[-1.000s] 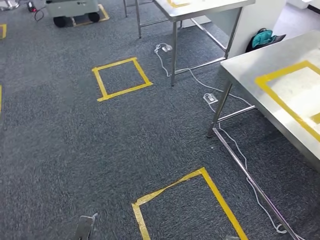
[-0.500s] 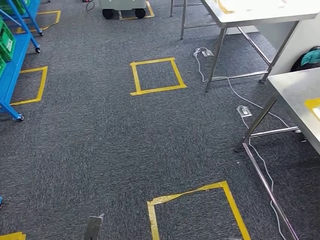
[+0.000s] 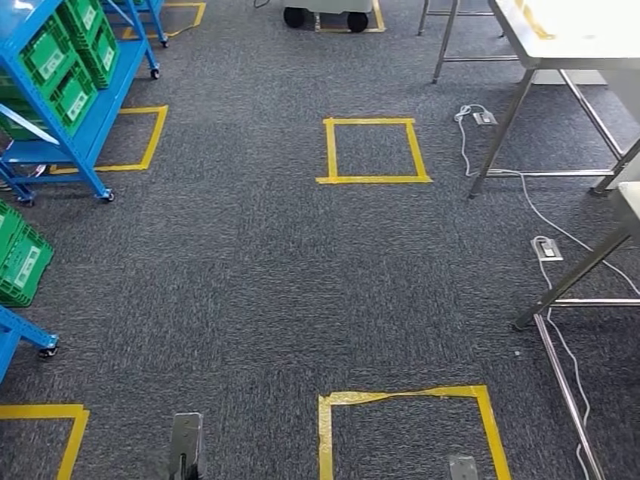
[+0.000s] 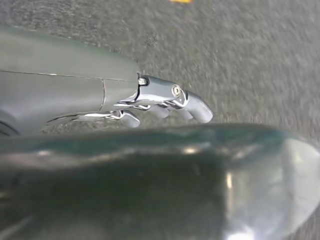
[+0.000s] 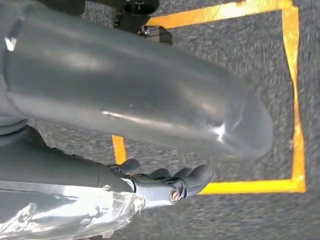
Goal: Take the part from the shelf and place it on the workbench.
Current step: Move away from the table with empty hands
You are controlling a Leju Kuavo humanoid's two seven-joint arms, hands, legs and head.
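We cannot make out the part yet; presumably it sits in a green bin [image 3: 72, 98] on the blue shelf [image 3: 98, 120], likely light and rigid, best taken by its sides. Our left hand [image 4: 166, 100] and right hand [image 5: 170, 182] hang empty, fingers loosely apart. Beyond the shelf lie grey carpet [image 3: 241, 270], taped squares and the steel workbench [image 3: 573, 45].

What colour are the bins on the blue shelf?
The bins are green, with white labels, on the blue shelf; the head view shows them best.
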